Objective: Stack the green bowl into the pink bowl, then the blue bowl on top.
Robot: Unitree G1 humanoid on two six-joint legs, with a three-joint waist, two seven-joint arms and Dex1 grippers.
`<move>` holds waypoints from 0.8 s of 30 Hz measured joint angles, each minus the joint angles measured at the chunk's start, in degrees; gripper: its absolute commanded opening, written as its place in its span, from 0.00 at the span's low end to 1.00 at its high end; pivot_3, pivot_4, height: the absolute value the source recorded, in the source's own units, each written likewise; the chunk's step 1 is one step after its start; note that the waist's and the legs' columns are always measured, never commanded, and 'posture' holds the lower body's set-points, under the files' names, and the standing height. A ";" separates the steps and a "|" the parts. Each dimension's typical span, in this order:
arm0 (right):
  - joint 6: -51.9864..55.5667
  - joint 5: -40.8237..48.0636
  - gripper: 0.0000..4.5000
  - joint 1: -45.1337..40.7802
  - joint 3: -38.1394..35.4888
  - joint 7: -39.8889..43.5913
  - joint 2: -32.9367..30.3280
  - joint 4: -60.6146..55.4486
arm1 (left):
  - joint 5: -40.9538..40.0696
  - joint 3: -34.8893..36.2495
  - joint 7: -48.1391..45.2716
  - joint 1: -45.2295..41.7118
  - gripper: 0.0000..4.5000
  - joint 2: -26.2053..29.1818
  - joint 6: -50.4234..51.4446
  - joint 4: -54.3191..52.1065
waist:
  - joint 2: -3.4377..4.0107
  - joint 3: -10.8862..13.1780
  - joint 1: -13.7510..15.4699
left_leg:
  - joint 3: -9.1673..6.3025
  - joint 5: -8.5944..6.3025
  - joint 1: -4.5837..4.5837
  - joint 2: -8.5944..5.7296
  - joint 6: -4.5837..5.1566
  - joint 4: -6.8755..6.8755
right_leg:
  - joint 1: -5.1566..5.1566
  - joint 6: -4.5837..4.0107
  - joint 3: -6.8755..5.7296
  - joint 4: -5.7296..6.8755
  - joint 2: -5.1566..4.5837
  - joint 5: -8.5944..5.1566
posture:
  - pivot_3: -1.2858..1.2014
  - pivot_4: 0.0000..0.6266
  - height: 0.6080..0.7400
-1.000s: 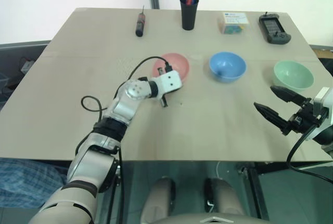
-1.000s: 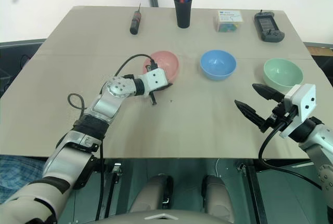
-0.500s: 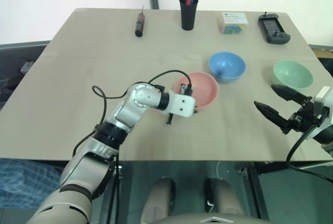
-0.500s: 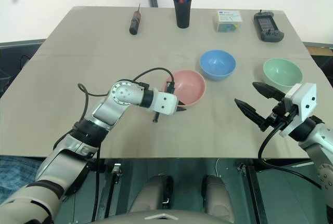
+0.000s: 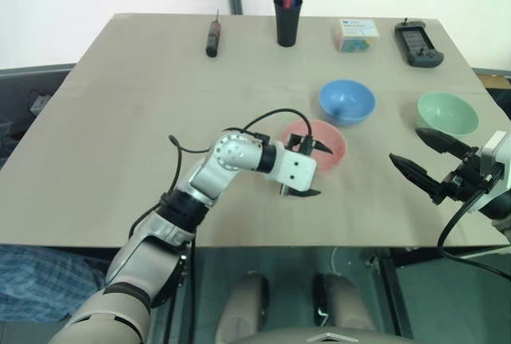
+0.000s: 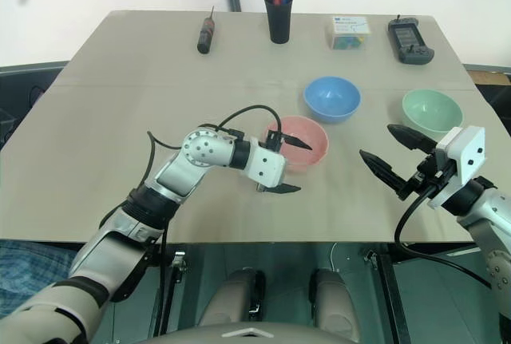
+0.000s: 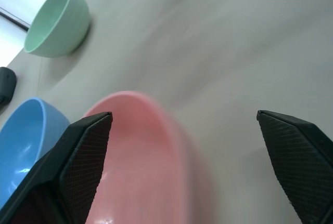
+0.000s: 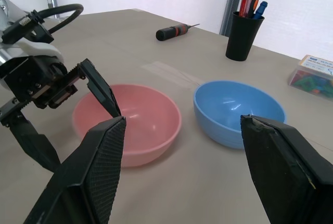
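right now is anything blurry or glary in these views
Left wrist view: the pink bowl is smeared with blur, the green bowl fairly crisp. Right wrist view: sharp, with small highlights inside the blue bowl. Eye views: even light, soft shadows.

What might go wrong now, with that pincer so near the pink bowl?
The left pincer stands open, one finger over the pink bowl's rim; pulling away carelessly might drag or tip it. The blue bowl sits just behind, so a shoved pink bowl may bump it. The right pincer, open near the green bowl, might knock it off the edge.
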 measured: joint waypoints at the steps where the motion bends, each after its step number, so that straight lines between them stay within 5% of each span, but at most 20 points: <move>1: 0.02 -0.03 0.82 -0.52 0.32 0.16 -0.03 0.21 | -0.83 0.78 0.01 0.43 1.00 0.42 0.02 -0.17 | 0.00 0.00 -0.05 | 0.01 0.00 0.01 0.00 0.00 0.00 | 0.00 0.00 0.01 0.00 0.00 0.00 | 0.52 0.24 1.00; 14: 2.53 -9.02 0.82 -14.67 9.93 0.58 -4.86 12.65 | -15.86 19.90 15.79 8.92 1.00 -2.82 18.96 -6.64 | 0.01 0.00 -0.04 | -0.03 0.00 -0.02 0.01 0.00 0.12 | 0.00 0.01 -0.01 0.07 -0.01 0.01 | 0.52 0.24 1.00; 24: 0.67 -24.37 0.82 -29.46 19.31 1.78 -9.35 34.99 | -37.78 37.24 15.61 20.44 1.00 4.36 32.92 -23.62 | 0.03 0.01 -0.68 | 0.05 0.00 0.01 0.01 0.00 0.13 | -0.01 0.00 0.05 0.08 -0.02 0.01 | 0.52 0.24 1.00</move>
